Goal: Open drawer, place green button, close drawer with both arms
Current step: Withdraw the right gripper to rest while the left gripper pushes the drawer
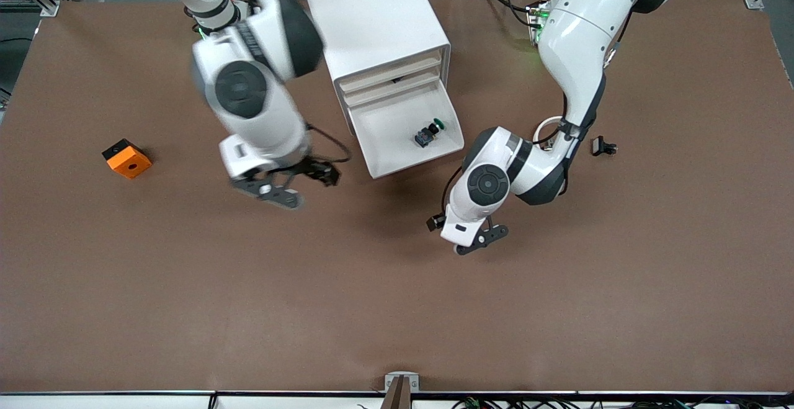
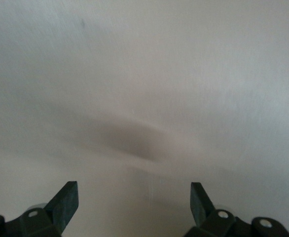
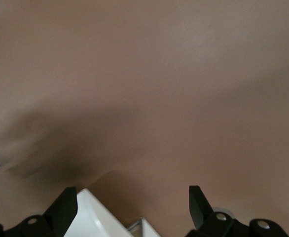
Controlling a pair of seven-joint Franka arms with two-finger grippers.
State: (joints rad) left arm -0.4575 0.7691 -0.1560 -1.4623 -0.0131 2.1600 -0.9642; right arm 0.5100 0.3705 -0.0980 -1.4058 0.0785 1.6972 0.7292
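Stock: tiny green-capped button [image 1: 429, 133] lies in my pulled-out white tray drawer [image 1: 406, 156], shutting outstanding; my left gripper [image 1: 482, 239] and right gripper [image 1: 280, 192] both gape empty over brown table [image 1: 372, 303].

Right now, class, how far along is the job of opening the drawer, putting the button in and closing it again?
Done: the shallow white tray drawer is pulled out of the white boxy cabinet, and the tiny green-capped button lies inside it. In hand: nothing; the left gripper and right gripper hang over bare brown table beside the drawer, jaws open and empty. Left: pushing the drawer shut.
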